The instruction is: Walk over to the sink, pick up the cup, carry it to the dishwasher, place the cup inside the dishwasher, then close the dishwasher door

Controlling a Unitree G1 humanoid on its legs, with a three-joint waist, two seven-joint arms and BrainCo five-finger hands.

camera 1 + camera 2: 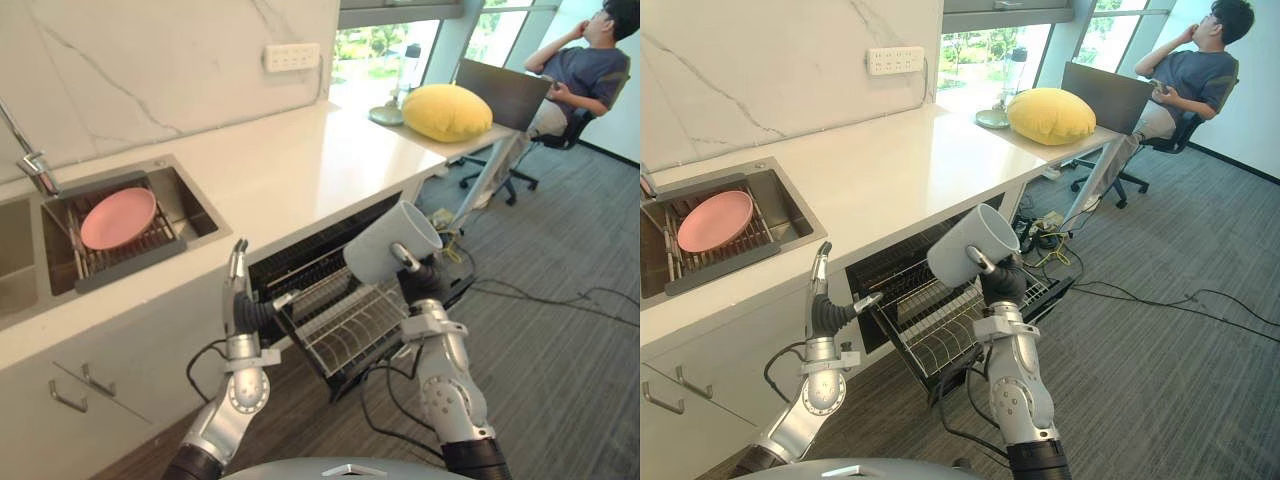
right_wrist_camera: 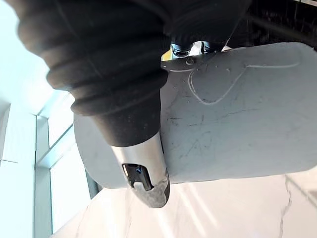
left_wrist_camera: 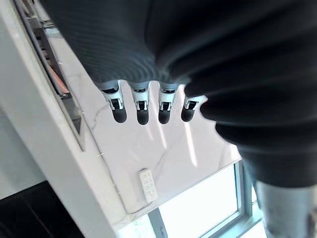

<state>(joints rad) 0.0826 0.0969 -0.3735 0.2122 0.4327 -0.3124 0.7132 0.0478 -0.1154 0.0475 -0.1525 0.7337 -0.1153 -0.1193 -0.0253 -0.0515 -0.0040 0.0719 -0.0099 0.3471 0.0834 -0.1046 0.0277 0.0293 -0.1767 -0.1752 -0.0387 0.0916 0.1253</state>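
One cup [image 1: 385, 245] in right hand [image 1: 424, 284], wrist view adds thumb [image 2: 146, 168] across it

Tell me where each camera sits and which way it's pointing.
Left eye view: on the head, looking down at the counter and open dishwasher; both arms show, the right hand holding the cup, the left hand open.
Right eye view: beside it, same scene, same arms.
Left wrist view: along the left hand's fingers toward the marble wall.
Right wrist view: past its own hand, close against the cup.
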